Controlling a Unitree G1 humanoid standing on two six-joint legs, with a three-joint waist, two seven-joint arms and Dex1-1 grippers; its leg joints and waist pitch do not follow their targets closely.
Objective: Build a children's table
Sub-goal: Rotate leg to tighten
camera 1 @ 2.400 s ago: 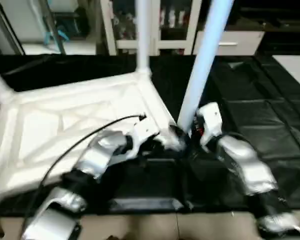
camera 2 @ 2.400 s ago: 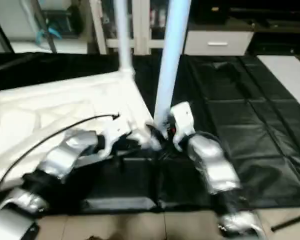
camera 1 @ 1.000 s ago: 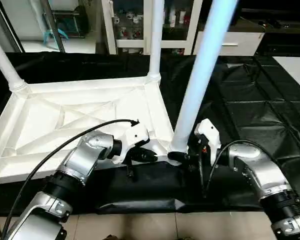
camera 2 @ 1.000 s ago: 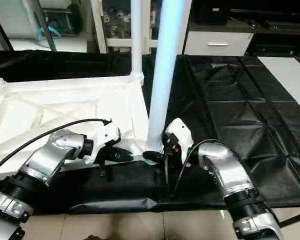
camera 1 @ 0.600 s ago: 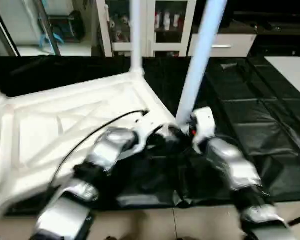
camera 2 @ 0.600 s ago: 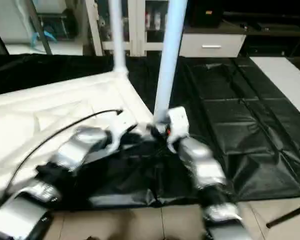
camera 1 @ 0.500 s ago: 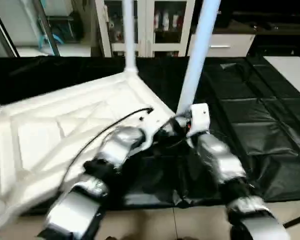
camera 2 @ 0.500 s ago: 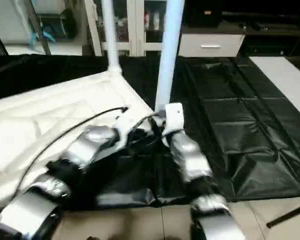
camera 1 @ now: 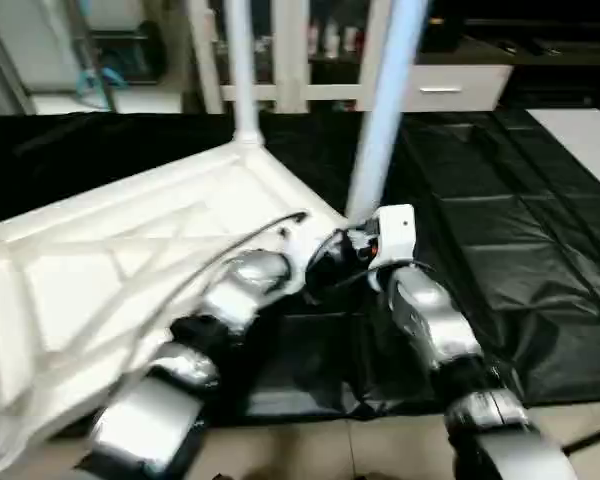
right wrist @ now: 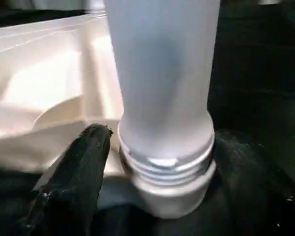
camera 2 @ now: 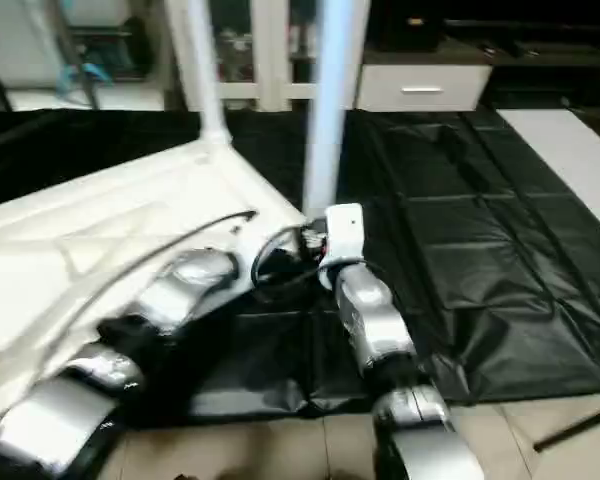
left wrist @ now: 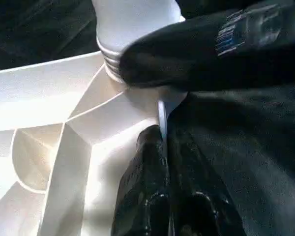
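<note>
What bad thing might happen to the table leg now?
Two things, maybe. The near leg still shows its screw threads above the corner socket, so it may not be fully in and could wobble or tip. And the left gripper is pinching the thin edge of the top; if it slips, the upside-down top could slide on the black cloth while the right gripper sits around the leg's base.

White ribbed table top [camera 1: 130, 250], white legs [camera 1: 380, 110], black table cover [camera 1: 500, 230].
</note>
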